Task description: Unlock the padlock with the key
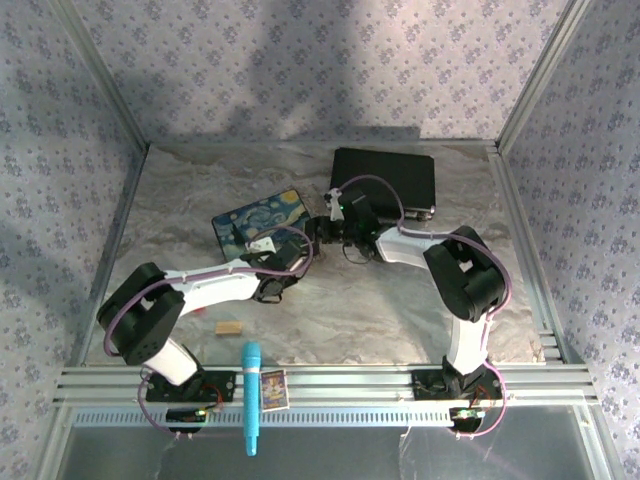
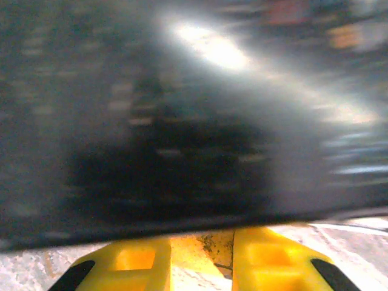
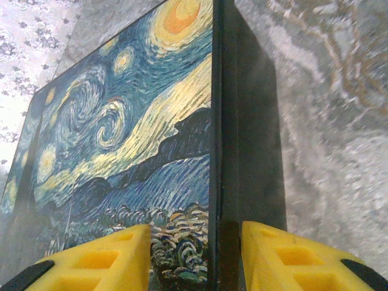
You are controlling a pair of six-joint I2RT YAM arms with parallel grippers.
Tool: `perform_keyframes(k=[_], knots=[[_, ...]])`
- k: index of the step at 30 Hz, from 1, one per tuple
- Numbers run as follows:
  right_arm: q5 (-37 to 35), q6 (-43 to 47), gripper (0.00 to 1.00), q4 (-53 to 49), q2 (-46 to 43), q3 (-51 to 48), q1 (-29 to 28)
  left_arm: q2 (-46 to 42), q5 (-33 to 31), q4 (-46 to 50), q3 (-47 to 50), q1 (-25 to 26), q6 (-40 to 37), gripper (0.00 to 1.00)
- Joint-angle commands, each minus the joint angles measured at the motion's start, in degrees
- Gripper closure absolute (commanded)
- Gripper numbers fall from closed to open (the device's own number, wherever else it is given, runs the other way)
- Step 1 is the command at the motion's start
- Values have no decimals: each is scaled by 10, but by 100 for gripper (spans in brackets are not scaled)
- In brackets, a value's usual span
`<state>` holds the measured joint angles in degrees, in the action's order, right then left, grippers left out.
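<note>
The starry-night painted box (image 1: 255,222) lies flat at the table's middle. My left gripper (image 1: 288,260) is at the box's near right corner. In the left wrist view its yellow fingers (image 2: 136,260) stand close together against the blurred dark box wall (image 2: 170,170). A brass-tan speckled thing (image 2: 212,248), perhaps the padlock, fills the gap between them. My right gripper (image 1: 316,230) meets the box's right end and is open, its fingers (image 3: 97,260) straddling the box's top edge (image 3: 215,151). The key is out of view.
A black case (image 1: 385,178) lies behind the right gripper. A small tan wooden block (image 1: 229,327) sits near the front left. A long cyan thing (image 1: 251,395) and a small card box (image 1: 273,388) rest on the front rail. Metal frame posts and patterned walls enclose the table.
</note>
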<state>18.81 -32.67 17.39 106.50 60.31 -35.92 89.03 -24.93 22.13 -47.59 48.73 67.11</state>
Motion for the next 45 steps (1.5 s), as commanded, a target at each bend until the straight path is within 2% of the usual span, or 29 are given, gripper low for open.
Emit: perform_keyframes(k=[1,5,9,16,19,24,27,30,35,40,42,44,45], knots=[[3,-29,58,-50,-12,-15,-38,-22,-23,-3,-26,-6,-4,81],[-16,-50,58,-66,-9,-9,-45,-13,13,-30,-19,-6,-1,81],[-28,-66,58,-59,-6,-20,-30,-5,22,14,-29,6,12,81],[-34,-52,57,-63,-18,-11,-19,6,51,74,-29,68,39,80],[-43,-38,56,-75,-29,1,-19,33,79,76,-35,82,54,80],[-30,-10,54,-89,-29,29,-17,81,82,82,-56,93,65,77],[-38,-9,54,-92,-42,26,-15,120,116,83,-88,94,63,75],[-48,-2,54,-102,-64,17,-9,138,133,79,-103,101,66,68],[-52,7,54,-119,-100,-6,10,137,119,102,-122,106,59,55],[-59,22,51,-148,-150,-29,36,101,110,94,-125,107,42,44],[-69,32,47,-176,-177,-36,41,72,103,74,-114,108,30,37],[-90,35,36,-210,-204,-45,43,40,92,63,-103,106,20,26],[-97,31,34,-233,-218,-48,43,22,89,57,-97,104,12,23]])
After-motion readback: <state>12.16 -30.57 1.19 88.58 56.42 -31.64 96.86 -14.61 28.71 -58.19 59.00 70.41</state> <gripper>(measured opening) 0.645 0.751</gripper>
